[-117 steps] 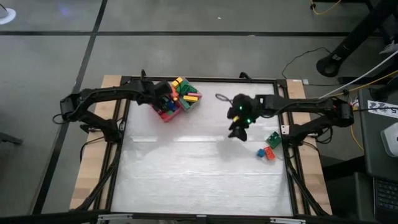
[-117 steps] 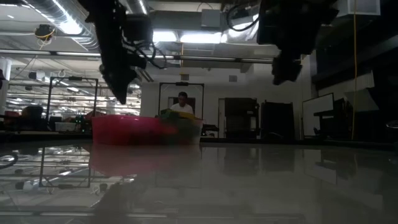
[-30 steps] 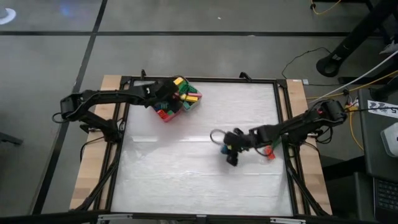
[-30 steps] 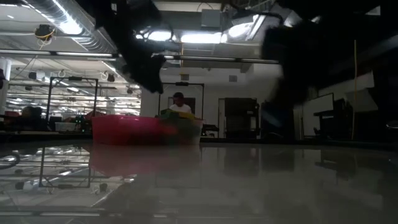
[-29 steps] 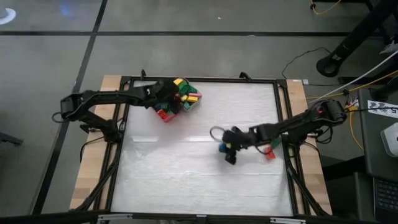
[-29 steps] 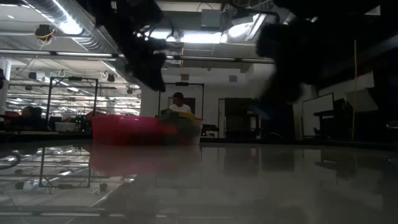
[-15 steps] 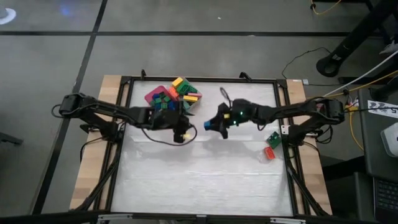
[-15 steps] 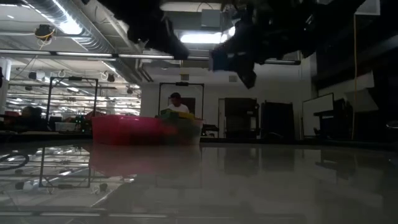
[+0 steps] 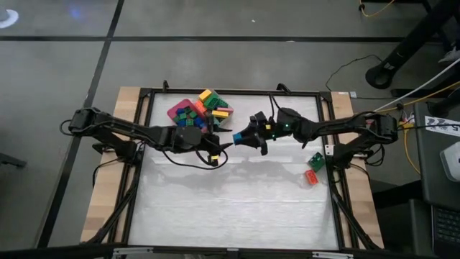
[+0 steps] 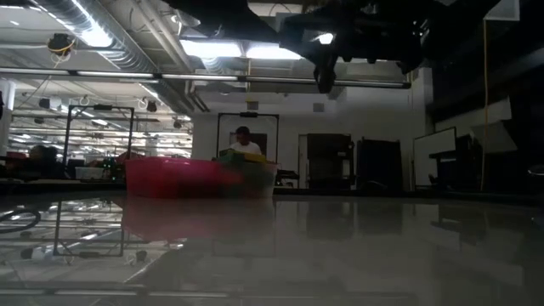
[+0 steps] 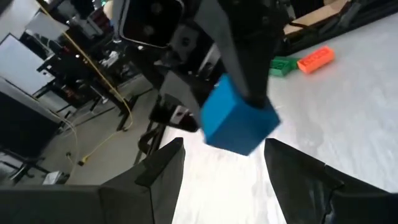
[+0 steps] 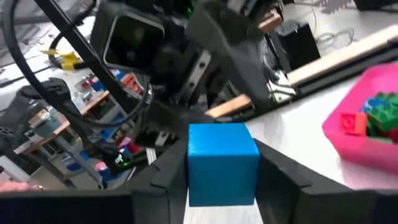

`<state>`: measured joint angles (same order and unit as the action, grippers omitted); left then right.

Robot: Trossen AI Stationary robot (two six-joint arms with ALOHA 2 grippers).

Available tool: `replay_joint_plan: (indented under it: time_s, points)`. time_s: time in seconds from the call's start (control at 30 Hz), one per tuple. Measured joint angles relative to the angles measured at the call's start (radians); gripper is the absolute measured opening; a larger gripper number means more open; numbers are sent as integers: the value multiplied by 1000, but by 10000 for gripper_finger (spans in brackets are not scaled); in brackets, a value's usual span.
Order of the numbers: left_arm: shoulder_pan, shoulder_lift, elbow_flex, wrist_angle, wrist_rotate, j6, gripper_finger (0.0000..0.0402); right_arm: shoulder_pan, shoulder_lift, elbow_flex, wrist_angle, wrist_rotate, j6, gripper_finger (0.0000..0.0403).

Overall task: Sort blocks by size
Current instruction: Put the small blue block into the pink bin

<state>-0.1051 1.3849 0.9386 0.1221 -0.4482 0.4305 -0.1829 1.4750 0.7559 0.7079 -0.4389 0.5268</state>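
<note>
My right gripper point(image 9: 240, 137) is shut on a blue block point(image 9: 236, 137) above the table's middle, toward the far edge. My left gripper point(image 9: 220, 145) faces it from the left, open. In the left wrist view the blue block point(image 11: 239, 121) hangs just ahead of the left fingers point(image 11: 163, 174), apart from them. More blocks fill the pink tray point(image 9: 175, 111), and a heap of blocks point(image 9: 213, 105) lies against its right side. A green block point(image 9: 315, 161) and a red block point(image 9: 310, 176) lie on the table at the right. My right gripper pinches the blue block by two opposite sides point(image 12: 192, 167) between its two fingers point(image 12: 166, 177). The fingers run level and point toward the table's left. The block sits at their free ends, lifted clear of the table.
The pink tray point(image 10: 170, 177) stands at the far left of the white table top point(image 9: 230, 208). A black frame point(image 9: 327, 129) edges the table. A person point(image 10: 246, 143) sits in the room behind. The near half of the table is bare.
My right gripper has carried the blue block up from the table's near right toward the far middle, tipping from pointing down to level. My left gripper has left the pink tray, swung right and nearer, and turned to face the block.
</note>
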Motion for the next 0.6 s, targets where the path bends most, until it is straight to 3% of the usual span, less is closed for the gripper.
replay_joint_plan:
  time_s: [0.6]
  points:
    - [0,101,0,233,12,177,205,-1,0,0,51,9,-7,144]
